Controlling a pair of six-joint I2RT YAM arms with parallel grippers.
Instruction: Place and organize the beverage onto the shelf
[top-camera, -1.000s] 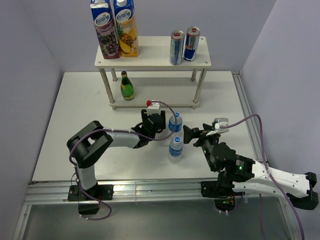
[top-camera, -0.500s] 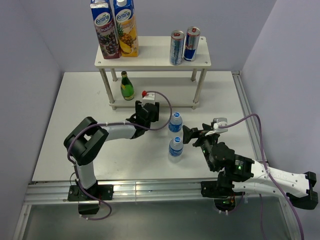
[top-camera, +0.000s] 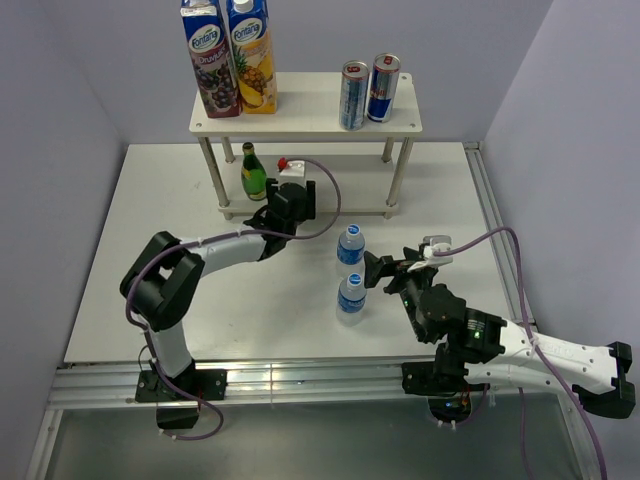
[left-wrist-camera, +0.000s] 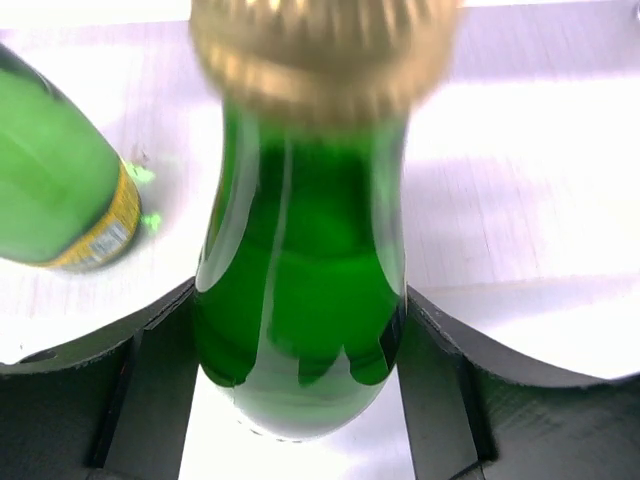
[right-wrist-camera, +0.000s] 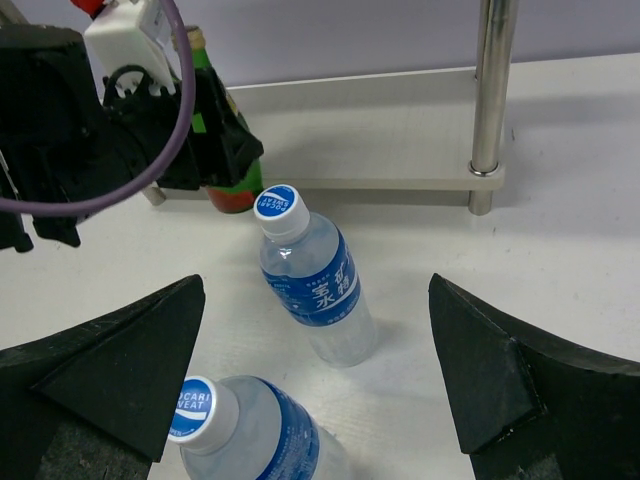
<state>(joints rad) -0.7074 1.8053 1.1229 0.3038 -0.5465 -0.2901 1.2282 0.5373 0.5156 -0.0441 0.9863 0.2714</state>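
The shelf (top-camera: 310, 105) stands at the back. Its top board holds two juice cartons (top-camera: 228, 55) and two cans (top-camera: 367, 90). One green bottle (top-camera: 254, 172) stands on its lower board (right-wrist-camera: 400, 120). My left gripper (top-camera: 275, 208) is at the lower board's front edge, shut on a second green bottle (left-wrist-camera: 300, 300) with a gold cap. The first bottle shows at the left of the left wrist view (left-wrist-camera: 50, 190). My right gripper (right-wrist-camera: 315, 330) is open and empty. It faces two water bottles, the far one (right-wrist-camera: 315, 280) and the near one (right-wrist-camera: 250, 440).
The two water bottles stand on the table in front of the shelf, the far one (top-camera: 350, 245) and the near one (top-camera: 351, 295). A shelf post (right-wrist-camera: 490, 90) rises at the right. The table's raised rim (top-camera: 480, 200) runs along the right side.
My left gripper has moved from beside the far water bottle up and left to the shelf's lower board, carrying the green bottle. The right arm has barely moved.
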